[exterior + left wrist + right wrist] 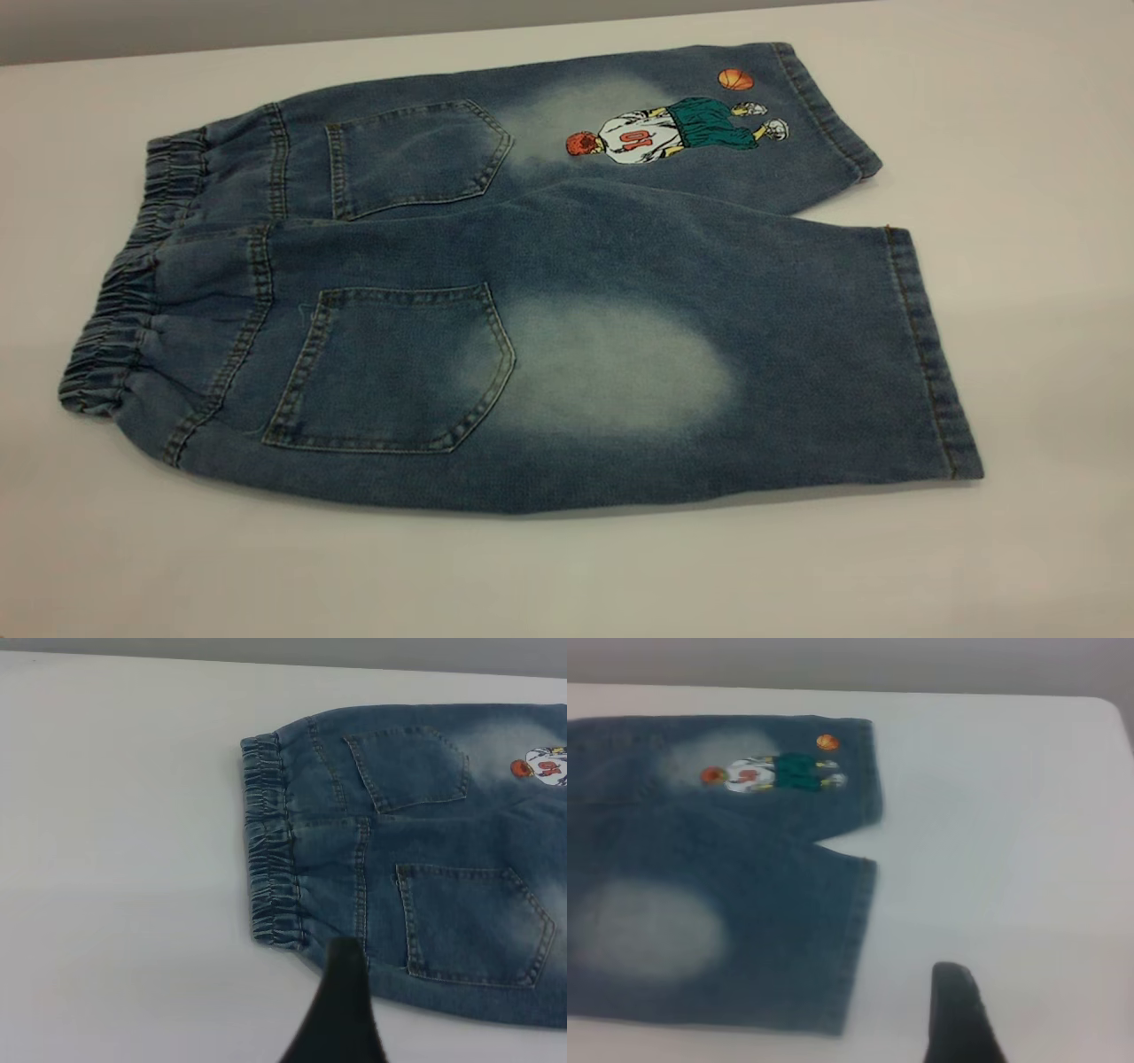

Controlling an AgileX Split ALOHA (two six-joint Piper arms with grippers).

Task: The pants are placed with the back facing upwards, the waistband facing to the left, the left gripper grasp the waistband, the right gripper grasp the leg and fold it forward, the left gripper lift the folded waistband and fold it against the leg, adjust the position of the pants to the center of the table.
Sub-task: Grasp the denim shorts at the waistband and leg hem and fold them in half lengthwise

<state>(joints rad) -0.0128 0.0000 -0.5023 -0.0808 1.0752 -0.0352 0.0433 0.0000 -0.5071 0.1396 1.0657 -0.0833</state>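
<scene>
The pants (532,292) lie flat, back up, on the white surface (1019,549); soft, limp denim, best pinched at the elastic waistband (124,292) and a leg hem (930,354). Faded blue, two pockets, a basketball-player print (673,128). Left tool (341,1010) hovers near the waistband, right tool (957,1014) beside the hem; whether either is open I cannot tell.
</scene>
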